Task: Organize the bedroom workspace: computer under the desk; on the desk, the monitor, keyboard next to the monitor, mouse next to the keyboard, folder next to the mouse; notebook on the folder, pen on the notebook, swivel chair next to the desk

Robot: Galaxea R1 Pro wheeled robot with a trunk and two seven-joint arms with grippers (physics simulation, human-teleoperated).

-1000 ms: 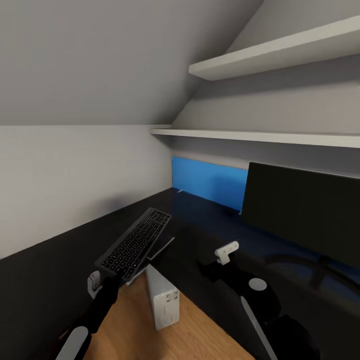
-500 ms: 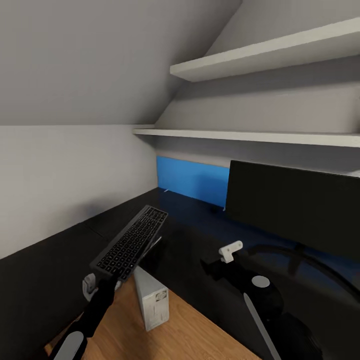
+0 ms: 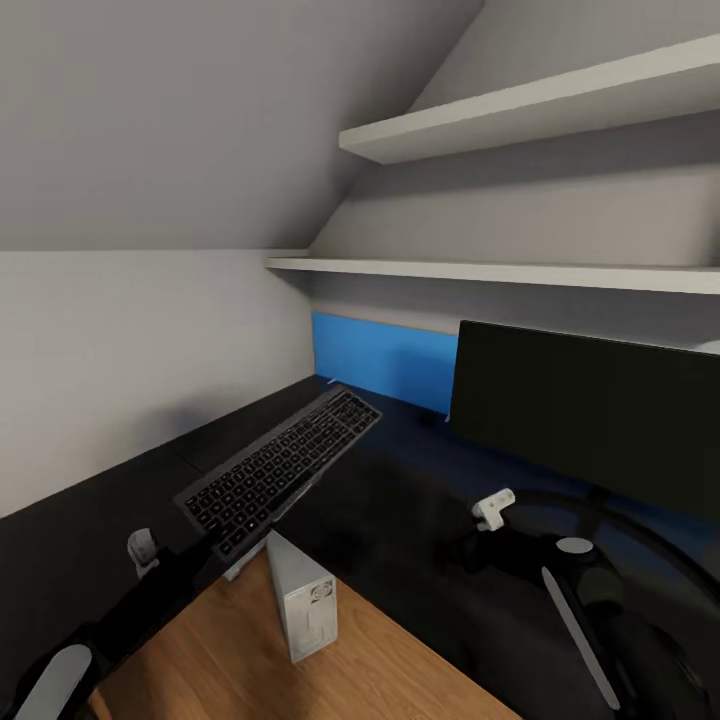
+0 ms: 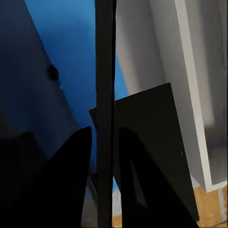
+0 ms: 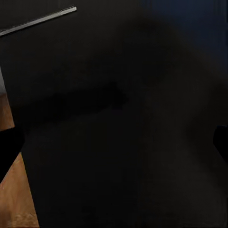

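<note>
My left gripper (image 3: pixel 218 553) is shut on the near end of the keyboard (image 3: pixel 282 467). The keyboard has black keys in a silver frame, and I hold it tilted in the air over the desk's (image 3: pixel 400 520) inner corner. Seen edge-on in the left wrist view, the keyboard (image 4: pixel 105 95) is a thin dark strip pinched between my two fingers (image 4: pixel 71 180). The wide black monitor (image 3: pixel 590 410) stands on the desk at the right. The pale computer (image 3: pixel 302 600) stands upright on the floor at the desk's edge. My right gripper (image 5: pixel 114 142) is open over the black desk top (image 5: pixel 123 95), with nothing between its fingers.
The desk's blue back panel (image 3: pixel 385 360) runs behind the monitor. Two white wall shelves (image 3: pixel 520 270) hang above it, under a sloping ceiling. Grey wall closes off the left side. Light wood floor (image 3: pixel 230 660) shows in the desk's inner corner.
The view first swung so that everything slid left. Since then my left arm has carried the keyboard forward and to the right, closer to the monitor. My right arm has shifted right.
</note>
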